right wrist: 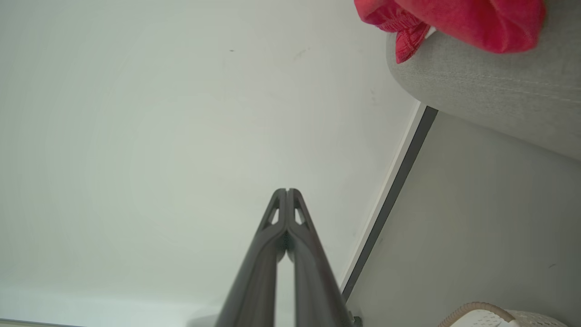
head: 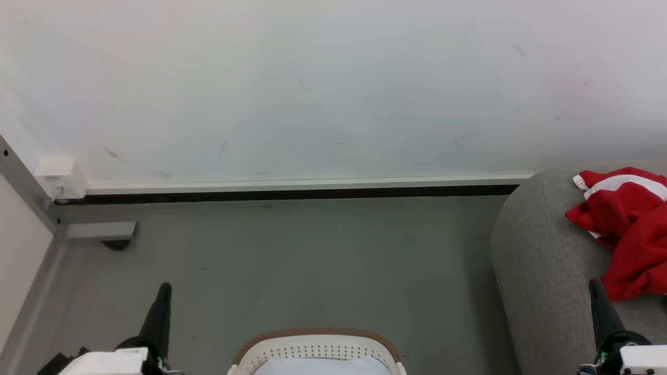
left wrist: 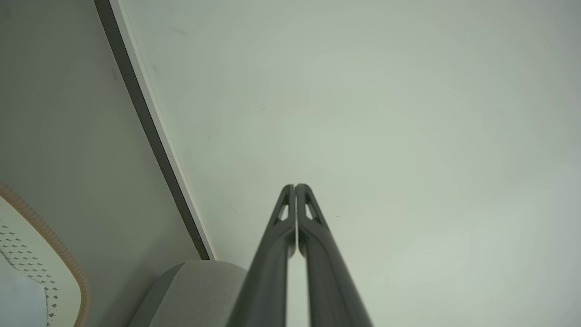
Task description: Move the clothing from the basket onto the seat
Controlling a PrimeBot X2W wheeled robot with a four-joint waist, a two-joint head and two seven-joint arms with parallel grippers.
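The basket [head: 318,338] is cut off at bottom centre, and the pale content inside is hard to make out. The clothing [head: 633,224] lies on the seat [head: 542,271] at right, cropped by the frame edge. The left gripper [head: 164,287] and the right gripper [head: 593,284] are clenched and empty. The grey floor [head: 312,260] meets a white wall [head: 312,94].
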